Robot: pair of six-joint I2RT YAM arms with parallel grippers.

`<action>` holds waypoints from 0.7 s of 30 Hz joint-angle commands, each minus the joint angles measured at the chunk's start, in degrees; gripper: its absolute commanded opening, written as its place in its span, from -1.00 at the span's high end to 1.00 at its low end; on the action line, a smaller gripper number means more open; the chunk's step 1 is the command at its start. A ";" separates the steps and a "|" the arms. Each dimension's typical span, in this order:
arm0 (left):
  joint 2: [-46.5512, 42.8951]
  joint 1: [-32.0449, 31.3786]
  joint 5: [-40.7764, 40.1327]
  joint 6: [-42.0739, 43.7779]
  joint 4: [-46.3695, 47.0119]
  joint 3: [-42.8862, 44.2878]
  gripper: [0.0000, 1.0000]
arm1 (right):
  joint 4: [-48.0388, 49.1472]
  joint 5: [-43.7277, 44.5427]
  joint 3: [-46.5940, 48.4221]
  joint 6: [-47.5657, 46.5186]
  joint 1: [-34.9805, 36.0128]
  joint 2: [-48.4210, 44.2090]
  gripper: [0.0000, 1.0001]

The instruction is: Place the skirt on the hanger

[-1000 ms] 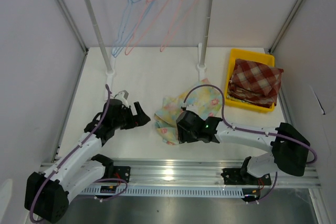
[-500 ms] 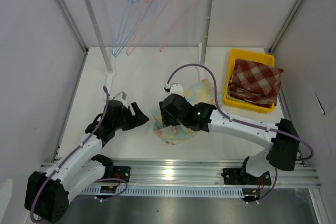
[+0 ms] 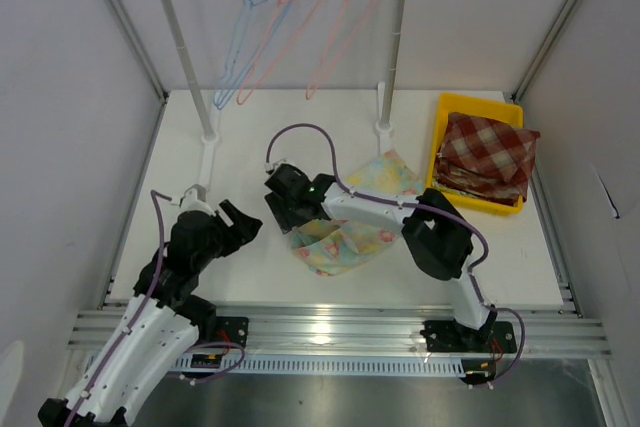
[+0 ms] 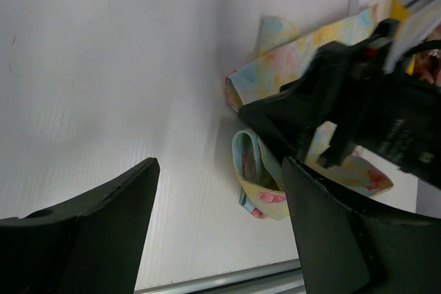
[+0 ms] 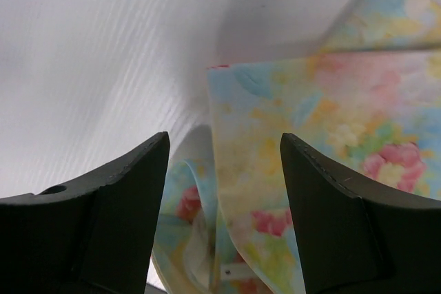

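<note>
The skirt (image 3: 355, 235) is a pastel floral cloth lying crumpled on the white table (image 3: 260, 137); it also shows in the left wrist view (image 4: 265, 194) and fills the right wrist view (image 5: 310, 115). My right gripper (image 3: 288, 215) (image 5: 224, 191) hovers open over the skirt's folded left edge, with the cloth below the jaws, not pinched. My left gripper (image 3: 243, 225) (image 4: 220, 225) stands open and empty just left of the skirt. A blue hanger (image 3: 245, 42) and two pink hangers (image 3: 290, 37) hang on the rail at the back.
A yellow bin (image 3: 445, 122) holding a red plaid cloth (image 3: 487, 155) sits at the right. The rack's two posts (image 3: 185, 57) (image 3: 395, 47) stand on the table behind the arms. The right arm's black body (image 4: 358, 111) shows close in the left wrist view.
My right arm has swung left across the skirt to its left edge and its jaws have widened. The left arm has drawn back toward the near-left, jaws slightly narrower. The skirt's left part has shifted.
</note>
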 commanded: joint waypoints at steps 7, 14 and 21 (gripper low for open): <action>-1.79 0.32 -0.12 -2.08 -2.31 0.53 -0.57 | -4.45 5.69 8.61 -3.01 1.73 9.20 -0.38; 0.93 0.32 4.61 -2.70 3.13 -3.24 -0.54 | -5.41 10.17 7.91 -1.43 -0.21 7.45 0.54; 6.80 -0.56 11.13 -2.00 12.01 -6.86 -0.49 | -7.51 14.21 5.98 1.38 -0.91 -2.73 0.99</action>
